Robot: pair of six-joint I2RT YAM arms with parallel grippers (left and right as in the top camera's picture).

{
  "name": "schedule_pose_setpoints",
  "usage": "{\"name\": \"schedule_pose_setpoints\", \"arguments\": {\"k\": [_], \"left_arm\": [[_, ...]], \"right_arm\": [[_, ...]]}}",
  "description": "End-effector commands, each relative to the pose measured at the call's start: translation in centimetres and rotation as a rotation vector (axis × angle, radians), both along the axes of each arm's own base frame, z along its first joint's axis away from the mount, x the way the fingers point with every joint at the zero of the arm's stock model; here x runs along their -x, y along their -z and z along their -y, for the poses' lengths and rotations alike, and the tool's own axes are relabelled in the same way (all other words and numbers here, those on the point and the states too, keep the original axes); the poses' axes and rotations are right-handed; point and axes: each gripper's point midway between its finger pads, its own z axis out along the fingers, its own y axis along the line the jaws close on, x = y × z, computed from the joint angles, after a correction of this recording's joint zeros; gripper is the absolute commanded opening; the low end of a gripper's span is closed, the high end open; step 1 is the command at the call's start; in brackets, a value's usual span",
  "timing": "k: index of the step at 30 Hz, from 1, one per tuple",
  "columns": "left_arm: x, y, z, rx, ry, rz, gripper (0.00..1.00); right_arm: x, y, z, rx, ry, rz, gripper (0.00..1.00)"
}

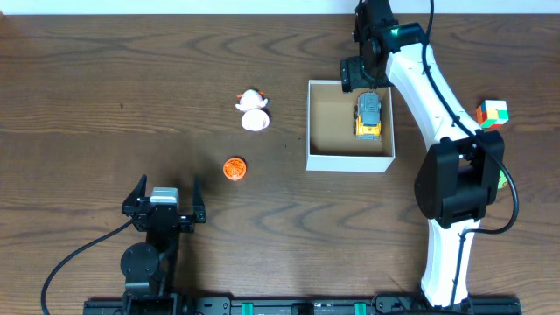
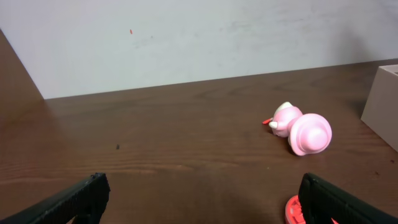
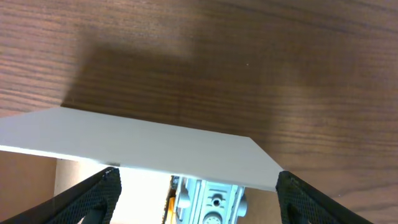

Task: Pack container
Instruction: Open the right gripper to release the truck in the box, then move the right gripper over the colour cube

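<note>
Overhead and wrist views of the surface (image 1: 105,79). The container (image 1: 348,162) sits right of centre, with 1 yellow-and-grey toy truck (image 1: 369,116) lying inside along its right wall. The right pincer (image 1: 366,86) hovers over the container's far rim, released, its 2 fingers well apart and clear of the truck. The left pincer (image 1: 166,189) rests near the front edge, released and empty. A pink figure (image 1: 253,110) and an orange disc (image 1: 234,169) lie left of the container, apart from it.

Matt white container (image 1: 350,162) (brown cardboard inside) on wood-grain table (image 1: 87,87).
</note>
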Motion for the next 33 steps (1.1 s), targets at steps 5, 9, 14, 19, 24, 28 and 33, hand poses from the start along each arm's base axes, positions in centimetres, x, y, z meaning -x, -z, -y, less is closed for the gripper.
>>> {"name": "schedule_pose_setpoints", "arguments": {"k": [5,9,14,19,24,28,33], "left_arm": [[0.0,1.6,0.1,-0.008,0.007,-0.049,0.98],[0.0,1.6,0.1,-0.008,0.007,-0.049,0.98],[0.0,1.6,0.1,-0.008,0.007,-0.049,0.98],[0.0,1.6,0.1,-0.008,0.007,-0.049,0.98],[0.0,1.6,0.1,-0.008,0.007,-0.049,0.98],[0.0,1.6,0.1,-0.008,0.007,-0.049,0.98],[0.0,1.6,0.1,-0.008,0.007,-0.049,0.98]], "right_arm": [[1.2,0.4,0.1,-0.028,0.080,-0.049,0.83],[1.6,0.5,-0.1,-0.043,0.096,-0.068,0.84],[0.3,0.1,-0.3,-0.044,0.050,-0.011,0.85],[-0.5,-0.1,-0.2,-0.041,0.020,0.016,0.86],[-0.9,0.1,-0.3,-0.029,-0.018,0.026,0.86],[-1.0,0.3,-0.3,-0.026,-0.027,0.026,0.86],[-1.5,0.2,-0.5,-0.015,-0.071,0.048,0.88]]}}
